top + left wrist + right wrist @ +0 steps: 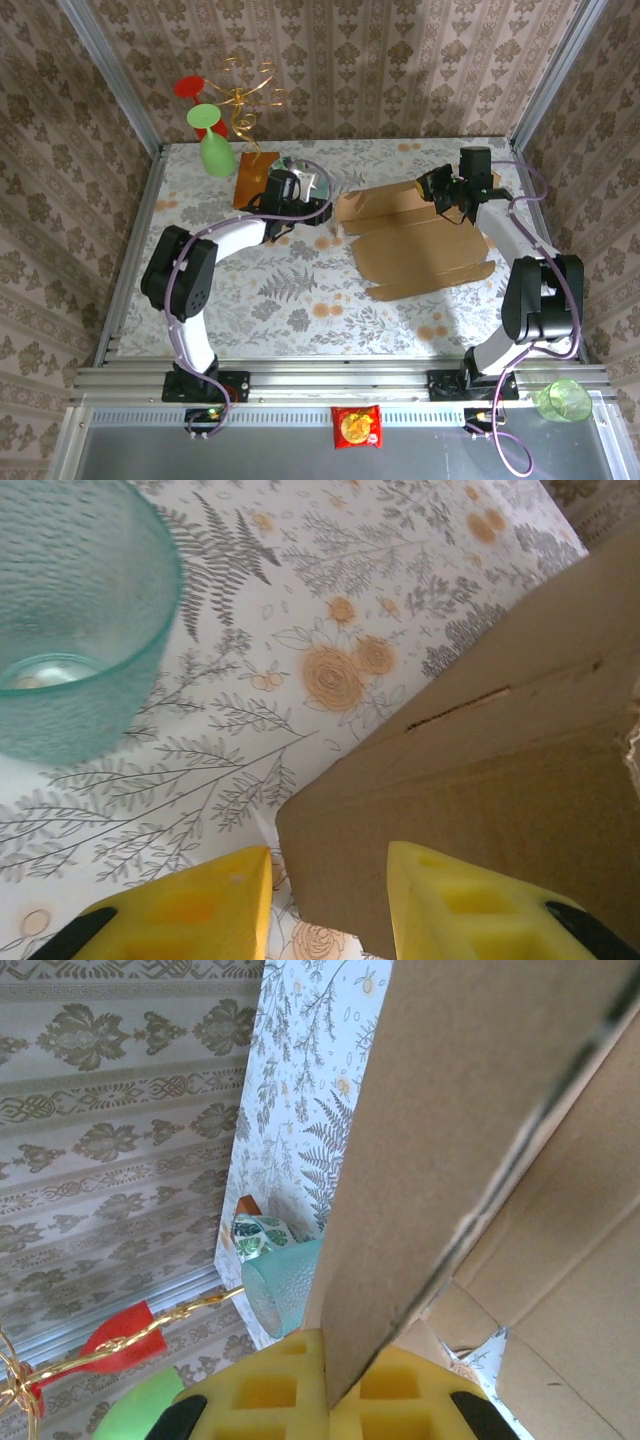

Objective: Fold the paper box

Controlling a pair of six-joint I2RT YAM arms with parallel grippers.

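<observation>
Though flat, box (450, 1110) in right jaws

damask wallpaper walls (400, 60), floral tabletop (280, 290), aluminium frame (340, 378)

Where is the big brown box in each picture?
Top external: paper box lies flat, right of middle.
Left wrist: paper box covers the lower right.
Right wrist: paper box rises along the right side.
Shared landmark: teal cup, left of the box in both wrist views.
</observation>
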